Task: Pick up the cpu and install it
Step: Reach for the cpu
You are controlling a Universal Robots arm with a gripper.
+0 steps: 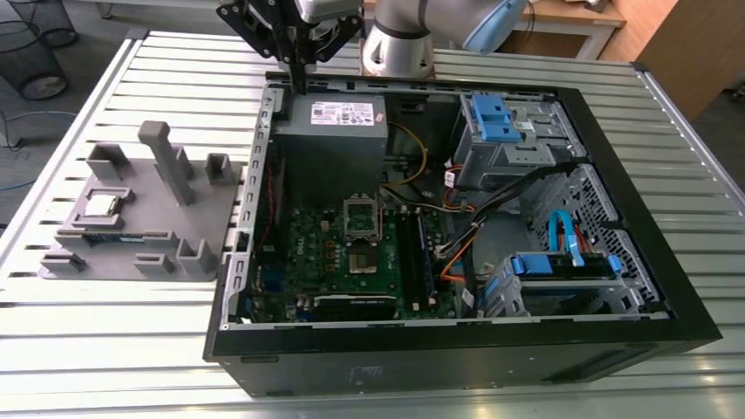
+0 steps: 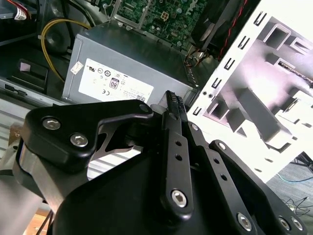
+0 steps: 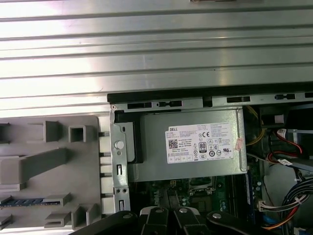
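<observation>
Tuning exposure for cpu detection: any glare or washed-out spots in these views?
Exterior view: even light, the cpu on the grey tray reads clearly, with a mild sheen on the table. Second wrist view: the tray is blown out to near white. First wrist view: the table slats glare bright, while the inside of the case sits in shadow.
</observation>
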